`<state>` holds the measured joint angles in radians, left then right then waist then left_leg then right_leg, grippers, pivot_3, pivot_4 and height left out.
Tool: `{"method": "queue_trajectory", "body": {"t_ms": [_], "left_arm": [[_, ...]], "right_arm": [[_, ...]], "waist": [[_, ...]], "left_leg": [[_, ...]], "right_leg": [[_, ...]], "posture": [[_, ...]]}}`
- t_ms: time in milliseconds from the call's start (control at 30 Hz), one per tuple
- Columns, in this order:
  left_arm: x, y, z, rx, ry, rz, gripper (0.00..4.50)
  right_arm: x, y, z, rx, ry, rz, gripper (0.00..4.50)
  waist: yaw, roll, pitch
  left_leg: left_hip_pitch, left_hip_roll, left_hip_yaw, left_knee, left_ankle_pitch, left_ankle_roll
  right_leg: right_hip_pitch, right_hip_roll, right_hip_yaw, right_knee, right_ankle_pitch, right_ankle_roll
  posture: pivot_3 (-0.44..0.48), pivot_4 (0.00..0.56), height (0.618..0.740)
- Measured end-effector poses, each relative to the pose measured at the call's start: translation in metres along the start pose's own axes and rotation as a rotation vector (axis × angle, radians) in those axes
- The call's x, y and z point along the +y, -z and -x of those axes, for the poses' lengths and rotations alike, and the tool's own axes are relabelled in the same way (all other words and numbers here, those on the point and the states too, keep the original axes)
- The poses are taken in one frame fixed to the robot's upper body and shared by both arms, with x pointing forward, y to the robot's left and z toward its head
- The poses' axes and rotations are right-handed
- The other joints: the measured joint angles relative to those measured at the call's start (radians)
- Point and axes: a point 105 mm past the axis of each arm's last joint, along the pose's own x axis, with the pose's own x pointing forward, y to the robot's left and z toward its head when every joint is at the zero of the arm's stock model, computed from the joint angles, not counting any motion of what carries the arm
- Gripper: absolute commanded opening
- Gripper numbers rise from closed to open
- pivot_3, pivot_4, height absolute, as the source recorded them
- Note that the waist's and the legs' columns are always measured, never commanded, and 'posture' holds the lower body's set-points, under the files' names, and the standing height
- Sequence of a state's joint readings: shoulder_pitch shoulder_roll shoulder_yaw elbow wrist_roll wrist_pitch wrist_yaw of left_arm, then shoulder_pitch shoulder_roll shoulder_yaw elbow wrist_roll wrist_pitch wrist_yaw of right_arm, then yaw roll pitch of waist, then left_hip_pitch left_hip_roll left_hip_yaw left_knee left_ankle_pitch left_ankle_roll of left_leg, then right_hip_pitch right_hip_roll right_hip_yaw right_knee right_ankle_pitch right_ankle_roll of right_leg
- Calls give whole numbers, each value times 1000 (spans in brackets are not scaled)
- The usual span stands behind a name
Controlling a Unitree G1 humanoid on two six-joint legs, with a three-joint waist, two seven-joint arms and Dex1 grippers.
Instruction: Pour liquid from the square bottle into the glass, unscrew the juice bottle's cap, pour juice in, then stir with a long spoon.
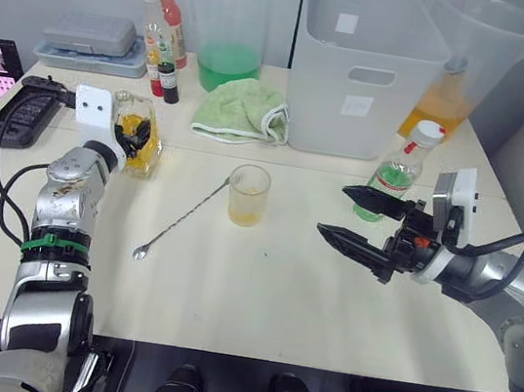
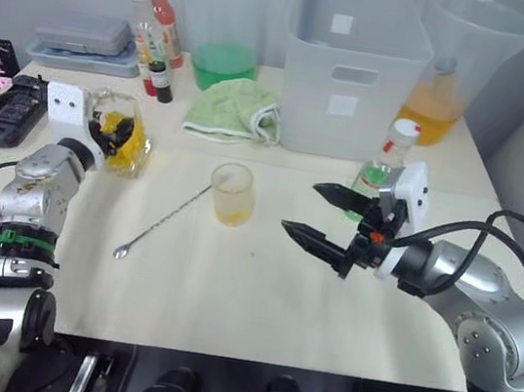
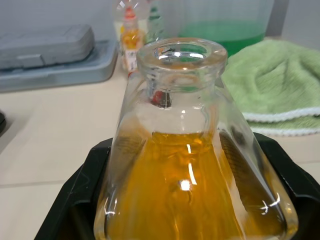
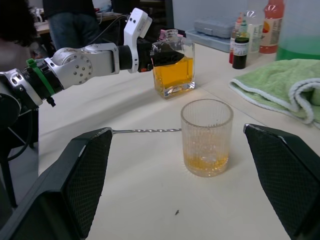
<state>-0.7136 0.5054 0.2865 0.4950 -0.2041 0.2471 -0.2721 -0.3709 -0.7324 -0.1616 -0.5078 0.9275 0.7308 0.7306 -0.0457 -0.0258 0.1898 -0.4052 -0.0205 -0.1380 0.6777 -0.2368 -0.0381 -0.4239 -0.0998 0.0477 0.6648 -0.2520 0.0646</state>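
The square bottle (image 1: 140,143), clear glass with amber liquid, is held upright above the table's left, and my left gripper (image 1: 133,135) is shut on its sides; its black fingers (image 3: 75,200) flank the bottle (image 3: 190,165) in the left wrist view. At the table's middle is the glass (image 1: 247,194), holding a little amber liquid. Beside it on the left lies the long spoon (image 1: 180,218). To the right stands the juice bottle (image 1: 395,177) with its cap (image 1: 427,133) on. My right gripper (image 1: 332,210) hovers open between glass and juice bottle, facing the glass (image 4: 206,137).
At the back stand a white bin (image 1: 360,68), a green cloth (image 1: 243,109), a pitcher with green liquid (image 1: 229,33), a pitcher with orange liquid (image 1: 469,64) and sauce bottles (image 1: 164,29). A grey case (image 1: 88,37) and a black device with cables (image 1: 18,110) sit far left.
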Motion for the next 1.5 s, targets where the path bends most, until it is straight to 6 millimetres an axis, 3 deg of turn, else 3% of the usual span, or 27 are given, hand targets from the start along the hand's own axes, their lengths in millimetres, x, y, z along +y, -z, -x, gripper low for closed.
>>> {"method": "queue_trajectory", "body": {"t_ms": [200,633,700,733,767,1033,1233,1333,1500], "left_arm": [[18,4,11,-7,-73,26,2803],[23,6,19,-16,-59,41,2803],[24,6,20,-19,-57,49,3833],[24,5,20,-26,-57,56,4053],[27,2,20,-45,-61,60,4452],[31,-35,19,-167,-70,73,4452],[30,-84,21,-311,-30,81,4452],[14,-108,28,-396,100,92,4452],[-27,-139,55,-437,504,93,4452]], "right_arm": [[1,-1,-5,-9,-24,-4,4468],[0,-2,-7,-10,-37,-9,4468],[0,-2,-8,-12,-38,-10,4500],[0,-2,-8,-13,-39,-11,4500],[1,-2,-8,-13,-40,-12,4500],[-1,-1,-8,-14,-46,-19,4500],[-1,-2,-8,-14,-49,-17,4500],[-1,-3,-7,-12,-58,-10,4500],[-1,-7,0,-8,-65,3,4500]], "waist": [[5,-1,0],[3,-1,-1],[3,-1,-1],[3,-1,-1],[3,-1,-1],[4,-1,-1],[4,-1,-1],[3,-1,-1],[1,-1,-1]], "left_leg": [[0,0,0,0,0,0],[1,0,0,-1,0,0],[1,0,0,-1,0,0],[1,0,0,-1,0,0],[1,0,0,-1,0,0],[2,0,0,0,0,0],[2,0,0,-1,0,0],[2,0,0,-1,0,0],[3,1,0,-1,0,0]], "right_leg": [[0,0,0,0,0,0],[0,0,0,0,0,0],[0,0,0,0,0,0],[0,0,0,0,0,0],[0,0,0,0,0,0],[1,0,0,0,1,-1],[1,0,0,0,1,-1],[1,0,0,0,1,-1],[2,0,0,0,1,-1]], "posture": [[0,150,740],[0,150,740],[0,150,740],[0,150,740],[0,150,740],[0,150,740],[0,150,740],[0,150,740],[0,150,740]]}}
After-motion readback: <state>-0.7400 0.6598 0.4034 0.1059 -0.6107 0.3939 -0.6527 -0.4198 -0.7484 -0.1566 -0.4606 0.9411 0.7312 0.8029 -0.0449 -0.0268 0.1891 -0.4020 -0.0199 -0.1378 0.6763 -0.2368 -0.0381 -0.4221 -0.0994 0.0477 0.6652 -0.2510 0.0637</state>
